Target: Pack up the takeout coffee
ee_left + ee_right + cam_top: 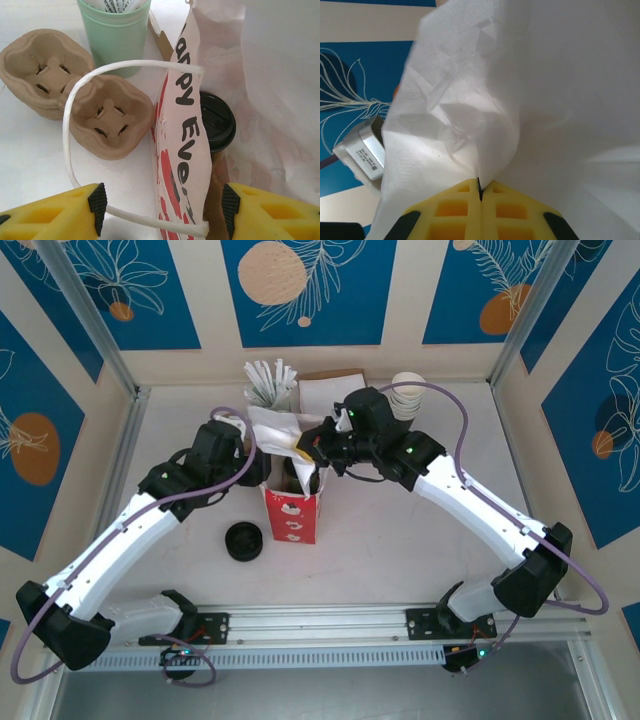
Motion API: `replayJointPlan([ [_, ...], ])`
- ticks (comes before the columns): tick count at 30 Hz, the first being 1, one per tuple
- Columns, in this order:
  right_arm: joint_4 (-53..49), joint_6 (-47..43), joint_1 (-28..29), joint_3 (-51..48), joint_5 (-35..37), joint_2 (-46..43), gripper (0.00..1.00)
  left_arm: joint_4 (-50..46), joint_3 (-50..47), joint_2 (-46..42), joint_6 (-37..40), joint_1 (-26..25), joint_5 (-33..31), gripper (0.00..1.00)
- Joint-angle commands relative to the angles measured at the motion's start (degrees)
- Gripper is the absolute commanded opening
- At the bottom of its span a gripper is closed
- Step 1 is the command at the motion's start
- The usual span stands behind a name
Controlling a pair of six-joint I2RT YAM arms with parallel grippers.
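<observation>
The takeout coffee's black lid (216, 120) shows inside the upright red-and-white bag (291, 512), and from above the lid (303, 478) sits in the bag's mouth. My left gripper (164, 205) is open, its fingers standing either side of the bag's printed wall (182, 150) and white handle loop (70, 125). In the top view the left gripper (262, 468) is at the bag's left rim. My right gripper (480, 192) is shut on a white paper napkin (470, 100). From above, this gripper (305, 448) holds the napkin (278, 428) over the bag's mouth.
Two brown pulp cup carriers (45, 70) (110, 120) and a mint-green cup of packets (115, 35) stand behind the bag's left. A stack of black lids (245, 540) lies front left. Cream-rimmed cups (408, 395) and white napkins (330, 390) are at the back.
</observation>
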Motion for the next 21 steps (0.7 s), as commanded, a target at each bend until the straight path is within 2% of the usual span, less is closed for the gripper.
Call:
replayJointPlan([
  [1,-4.73,-4.31,1.78,0.89,7.38,-0.84,0.00,1.82,-0.61,-0.83,-0.82,0.86,1.33,0.63],
  [9,-13.07,-10.35,5.65,3.80,20.42,2.01,0.00,2.22,-1.99,-0.83,-1.07,0.87,1.62,0.62],
  [18,-19.84,-14.39,8.65,9.04,29.80,8.64,0.00,2.00,-3.04,-1.23,-1.36,1.00,1.88,0.61],
  [21,-19.10,-15.15,8.86,8.82,30.11,9.73,0.00,1.83,-3.57,-2.00,-1.67,0.98,1.84,0.62],
])
